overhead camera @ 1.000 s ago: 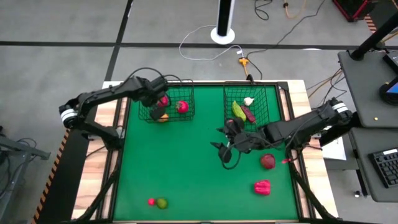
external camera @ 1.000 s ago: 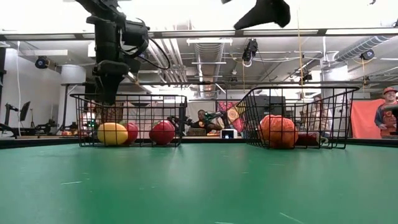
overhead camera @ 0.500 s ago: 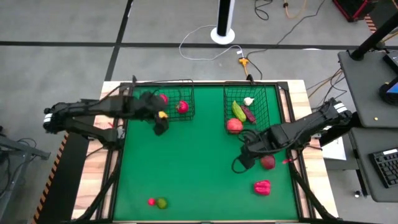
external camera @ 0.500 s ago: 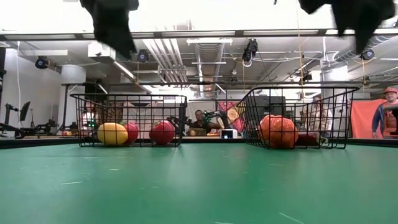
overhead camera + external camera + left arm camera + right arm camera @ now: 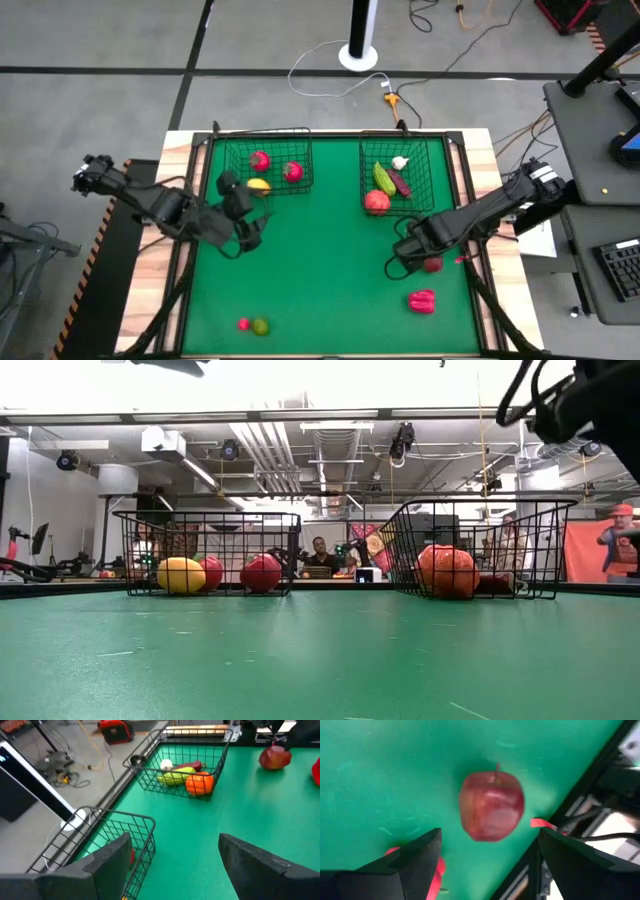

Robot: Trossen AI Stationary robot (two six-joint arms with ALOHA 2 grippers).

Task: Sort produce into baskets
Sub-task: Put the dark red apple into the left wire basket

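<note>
Apple [image 5: 491,808] was the target, sitting on the green table [image 5: 320,270] near its right edge, just beside the right gripper [image 5: 403,252], whose fingers were spread wide with nothing between them. I'd say the trick was to centre it in the gap and drop straight down, since a round fruit probably rolls if one finger nudges it first. It looked dark red, glossy, stem up. The left gripper [image 5: 243,225] hovered open and empty near the left basket [image 5: 266,166]. The right basket [image 5: 402,176] already held garlic [image 5: 400,162] and more.
</note>
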